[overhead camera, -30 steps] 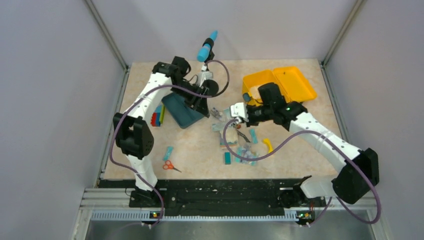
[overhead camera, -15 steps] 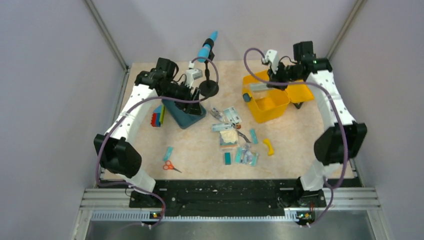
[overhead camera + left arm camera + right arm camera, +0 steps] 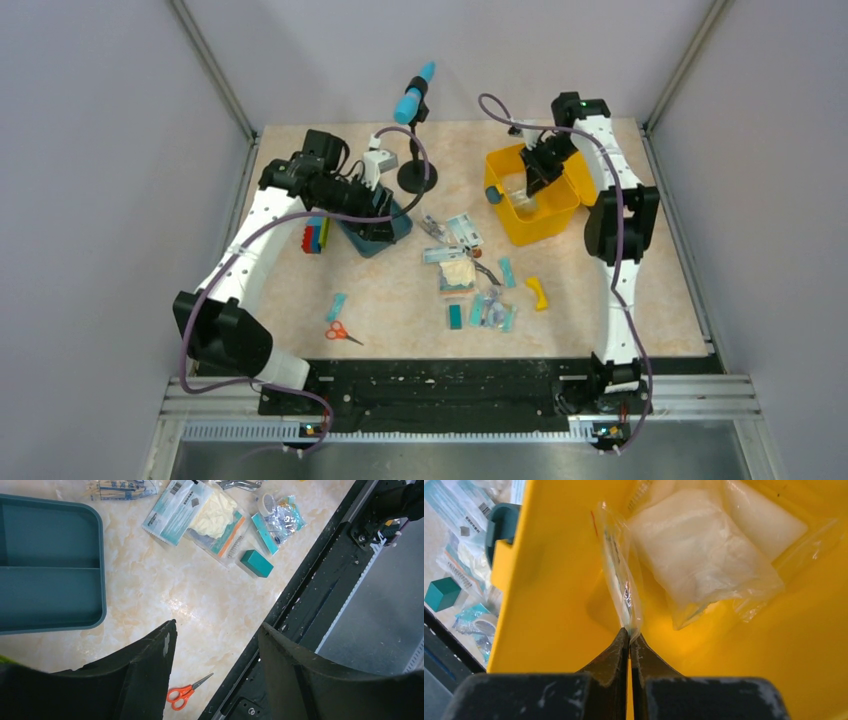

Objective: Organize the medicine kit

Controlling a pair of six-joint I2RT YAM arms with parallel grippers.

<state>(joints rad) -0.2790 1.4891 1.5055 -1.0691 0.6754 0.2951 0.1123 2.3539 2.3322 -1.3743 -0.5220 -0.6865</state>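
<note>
Jaws of the right gripper (image 3: 629, 637) are pressing fully together on the edge of a thin clear packet (image 3: 620, 575), which is standing on edge inside the medicine kit (image 3: 545, 225). That yellow box is sitting open at the far right of the table (image 3: 395, 290). A larger white packet (image 3: 696, 555) is lying flat on its floor, just beside the pinched one. The kit's teal insert tray (image 3: 50, 565) is lying out on the table at the far left, well apart from the box. The left gripper (image 3: 215, 635) is hovering just beside that tray, jaws spread wide and gripping nothing. Between tray and box, a scatter of packets (image 3: 460, 265) is lying across the middle of the table, with a small teal block (image 3: 256, 562) among them. Orange-handled scissors (image 3: 340, 331) are lying toward the near left. A small yellow curved piece (image 3: 538, 292) is resting just right of the scatter.
</note>
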